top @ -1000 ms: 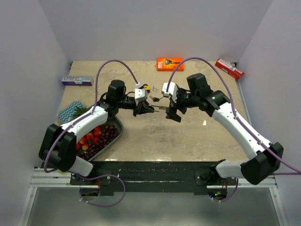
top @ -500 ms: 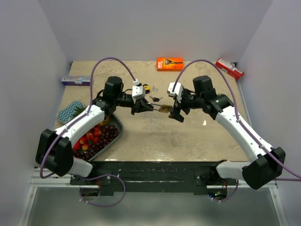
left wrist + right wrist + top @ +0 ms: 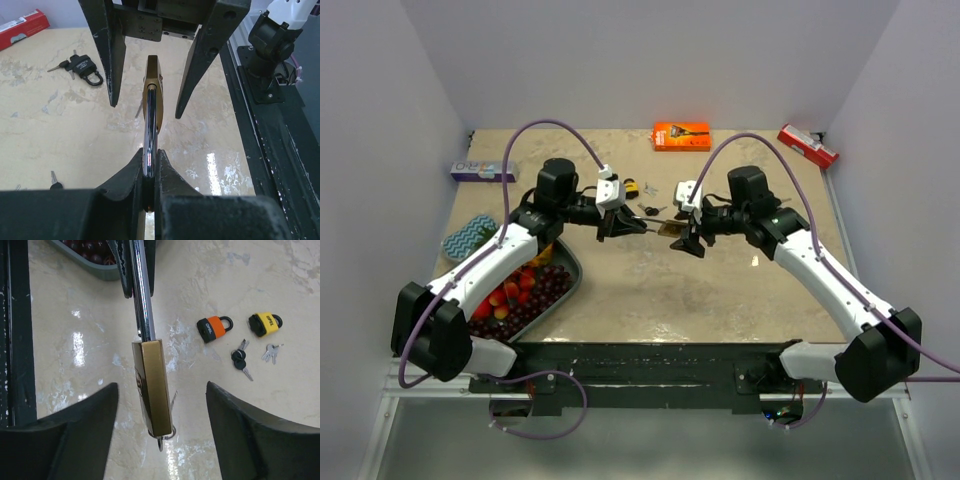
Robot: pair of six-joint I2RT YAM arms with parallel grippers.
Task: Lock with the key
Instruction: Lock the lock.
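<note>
A brass padlock [image 3: 151,385] with a chrome shackle [image 3: 150,135] hangs in the air above the table's middle. My left gripper [image 3: 149,162] is shut on the shackle and holds the lock out level; it shows in the top view [image 3: 638,226]. A key with a ring [image 3: 168,432] sticks out of the lock body's far end. My right gripper [image 3: 162,405] is open, its fingers [image 3: 85,415] on either side of the brass body without touching it. In the top view the right gripper [image 3: 686,240] sits at the lock [image 3: 667,229].
An orange padlock [image 3: 214,328], a yellow padlock [image 3: 264,323] and loose keys [image 3: 240,359] lie on the table. A black padlock [image 3: 85,67] lies further back. A tray of fruit [image 3: 525,290] stands front left. Boxes [image 3: 680,135] line the back edge.
The right gripper has closed partway and still straddles the padlock body. The left arm has shifted slightly back with the lock still held.
</note>
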